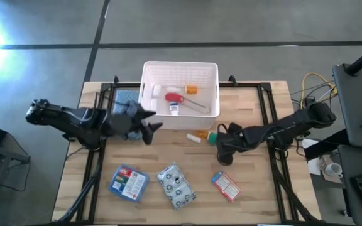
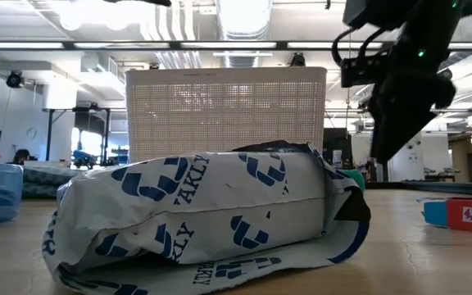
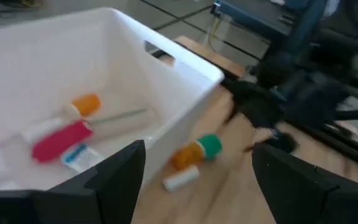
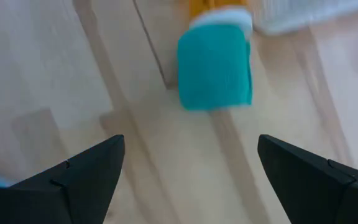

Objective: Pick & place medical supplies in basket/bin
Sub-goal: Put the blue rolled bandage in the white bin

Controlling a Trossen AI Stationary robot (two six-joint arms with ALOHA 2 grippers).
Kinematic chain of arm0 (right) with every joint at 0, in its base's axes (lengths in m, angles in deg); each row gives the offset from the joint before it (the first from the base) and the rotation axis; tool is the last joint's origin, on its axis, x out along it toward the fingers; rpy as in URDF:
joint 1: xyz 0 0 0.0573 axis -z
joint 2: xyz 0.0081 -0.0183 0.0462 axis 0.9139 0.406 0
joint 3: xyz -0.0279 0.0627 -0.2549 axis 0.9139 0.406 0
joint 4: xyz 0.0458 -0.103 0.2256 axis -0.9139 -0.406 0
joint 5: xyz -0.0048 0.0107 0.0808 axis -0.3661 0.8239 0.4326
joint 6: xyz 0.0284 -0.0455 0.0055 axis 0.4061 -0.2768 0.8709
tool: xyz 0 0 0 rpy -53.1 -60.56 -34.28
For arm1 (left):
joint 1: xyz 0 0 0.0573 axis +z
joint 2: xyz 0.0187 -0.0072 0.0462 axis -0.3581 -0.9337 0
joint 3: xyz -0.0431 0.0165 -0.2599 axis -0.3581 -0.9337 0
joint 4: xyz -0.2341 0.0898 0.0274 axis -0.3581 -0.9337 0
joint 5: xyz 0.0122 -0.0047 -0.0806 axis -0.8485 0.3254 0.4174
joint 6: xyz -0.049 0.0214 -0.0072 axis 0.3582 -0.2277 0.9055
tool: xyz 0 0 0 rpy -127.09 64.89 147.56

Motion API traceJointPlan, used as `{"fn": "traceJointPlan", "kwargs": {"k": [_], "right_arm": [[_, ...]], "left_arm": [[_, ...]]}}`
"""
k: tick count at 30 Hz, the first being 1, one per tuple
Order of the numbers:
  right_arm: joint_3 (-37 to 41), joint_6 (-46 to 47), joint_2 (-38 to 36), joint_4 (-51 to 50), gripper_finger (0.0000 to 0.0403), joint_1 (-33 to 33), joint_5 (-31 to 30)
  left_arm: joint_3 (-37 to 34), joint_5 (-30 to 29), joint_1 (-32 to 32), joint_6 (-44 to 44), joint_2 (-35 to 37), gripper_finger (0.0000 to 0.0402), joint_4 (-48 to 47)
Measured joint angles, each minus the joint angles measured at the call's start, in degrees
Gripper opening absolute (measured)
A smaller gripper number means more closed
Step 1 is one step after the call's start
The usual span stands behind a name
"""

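**Both grippers empty, right one lined up on the green-capped bottle**

Right gripper (image 1: 220, 145): low over the bench's middle, just short of the basket's near right corner. Fingers spread wide, nothing between them. Right wrist view shows the green cap (image 4: 215, 65) of the orange pill bottle (image 1: 201, 135) dead ahead between the fingertips (image 4: 86, 171), not touching.

Left gripper (image 1: 148, 123): by the basket's near left corner, over the bench's left-centre, fingers parted, holding nothing. Left wrist view looks past its fingers (image 3: 114, 174) into the basket.

Basket (image 1: 212, 75): white, at the far edge of the bench, centre. Inside it: a red tube (image 1: 174, 97), a white-and-blue item (image 1: 174, 108) beside it, an orange-capped item (image 1: 191, 90) toward the far right, a thin stick (image 1: 195, 104), and white pieces (image 1: 156, 94) on the left side; can't tell exactly what those are.

Still on the bench:
- orange pill bottle with green cap, lying on its side just in front of the basket's near right corner, a small white piece (image 1: 193, 139) touching or just beside it
- blue flat packet (image 1: 129, 182), near left
- grey-white spotted pouch (image 1: 176, 185), near edge, centre; fills the low view
- red-white flat packet (image 1: 225, 186), near right
- blue checked cloth (image 1: 126, 100), against the basket's left wall, partly under the left arm
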Motion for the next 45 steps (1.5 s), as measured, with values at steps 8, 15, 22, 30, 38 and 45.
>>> {"fn": "traceJointPlan", "kwargs": {"k": [8, 15, 22, 30, 38, 45], "right_arm": [[3.57, -16.68, 0.15, 9.86, 0.0359, 4.07, -0.60], [6.51, -18.96, 0.15, 17.50, 0.0359, 9.48, 4.65], [10.51, -19.37, 0.15, 25.57, 0.0359, 11.26, 5.91], [16.46, -12.48, 0.15, 37.55, 0.0359, 11.22, 5.96], [19.84, -11.99, 0.15, 38.33, 0.0359, 11.22, 3.41], [20.36, -8.74, 0.15, 38.77, 0.0342, 11.20, 4.52]], "left_arm": [[-5.00, -3.96, -6.40, 6.53, -0.06, 0.0274, 0.42], [-11.08, -4.61, -6.36, 18.10, -0.06, 0.0274, 0.38], [-13.02, -4.59, -6.33, 22.18, -0.08, 0.0274, 0.43], [-13.00, -4.59, -6.33, 22.07, -0.08, 0.0274, 0.45], [-13.14, -5.28, -6.27, 21.94, -0.08, 0.0274, 0.47], [-13.28, -5.90, -6.27, 21.95, -0.08, 0.0274, 0.44]]}}
